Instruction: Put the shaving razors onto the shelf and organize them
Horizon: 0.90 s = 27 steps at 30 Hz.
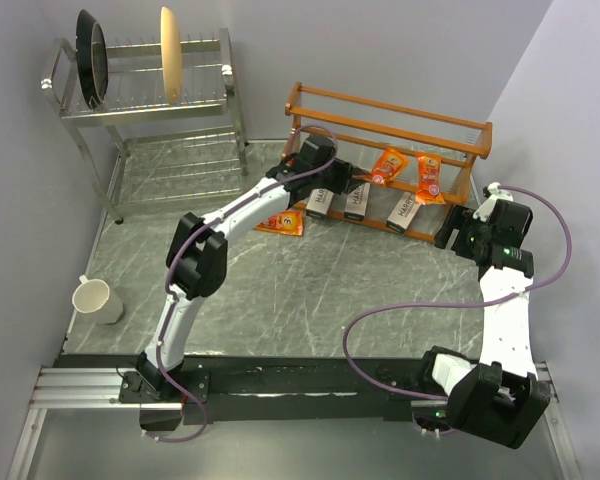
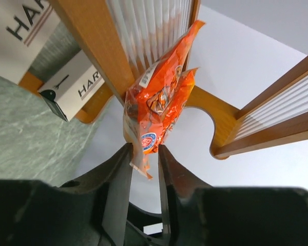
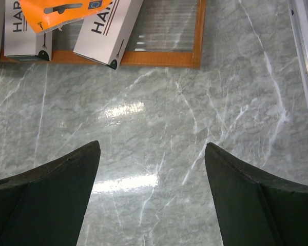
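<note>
The wooden shelf point(image 1: 390, 130) stands at the back right. Three white HARRY'S boxes point(image 1: 322, 200) point(image 1: 356, 200) point(image 1: 405, 213) lean on its lower tier. Two orange packs point(image 1: 388, 165) point(image 1: 429, 178) lie on the shelf above them. A third orange pack point(image 1: 280, 222) lies on the table by the shelf's left end. My left gripper point(image 1: 360, 180) is at the shelf. In the left wrist view it point(image 2: 145, 148) is slightly open around the end of an orange pack point(image 2: 159, 102) that rests against a shelf rail point(image 2: 97, 51). My right gripper point(image 3: 153, 144) is open and empty over the table by the shelf's right front corner point(image 3: 195, 36).
A steel wire dish rack point(image 1: 150, 100) at the back left holds a dark pan point(image 1: 92, 60) and a pale plate point(image 1: 170, 55). A white mug point(image 1: 95, 298) stands at the left table edge. Walls close in the back and both sides.
</note>
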Tool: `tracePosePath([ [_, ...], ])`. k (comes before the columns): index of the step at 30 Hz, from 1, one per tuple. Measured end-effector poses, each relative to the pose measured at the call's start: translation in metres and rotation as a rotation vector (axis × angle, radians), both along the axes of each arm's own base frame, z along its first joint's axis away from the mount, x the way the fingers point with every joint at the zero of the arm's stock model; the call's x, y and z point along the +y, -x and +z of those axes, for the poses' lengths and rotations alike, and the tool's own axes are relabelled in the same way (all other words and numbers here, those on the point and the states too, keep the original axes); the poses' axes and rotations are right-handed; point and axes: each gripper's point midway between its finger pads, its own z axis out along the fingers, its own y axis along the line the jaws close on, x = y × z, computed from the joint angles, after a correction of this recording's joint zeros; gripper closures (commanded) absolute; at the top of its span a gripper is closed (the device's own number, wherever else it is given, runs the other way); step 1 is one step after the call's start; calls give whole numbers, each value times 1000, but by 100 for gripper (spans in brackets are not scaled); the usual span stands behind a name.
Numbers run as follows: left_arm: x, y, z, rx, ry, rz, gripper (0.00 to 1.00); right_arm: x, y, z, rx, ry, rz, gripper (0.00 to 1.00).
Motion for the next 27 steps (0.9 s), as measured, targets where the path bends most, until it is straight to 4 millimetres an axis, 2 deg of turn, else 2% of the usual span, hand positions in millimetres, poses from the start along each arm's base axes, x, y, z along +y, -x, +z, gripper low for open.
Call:
tracePosePath([
  [8,11,-11,-1,-23,-19,11,67,1,1,-4,7,-5,2,10],
  [14,7,-9,2,-43,-15,-2,68,1,1,-5,8,-5,2,10],
  [20,2,-8,9,-79,0,-14,83,1,1,-4,7,-5,2,11],
  [23,0,-6,9,-82,-2,-20,92,1,1,-4,7,-5,2,10],
  [24,0,-6,9,-80,-1,-21,99,1,1,-5,8,-5,2,10],
  [27,0,-6,7,-75,-3,-21,99,1,1,-5,10,-6,2,10],
])
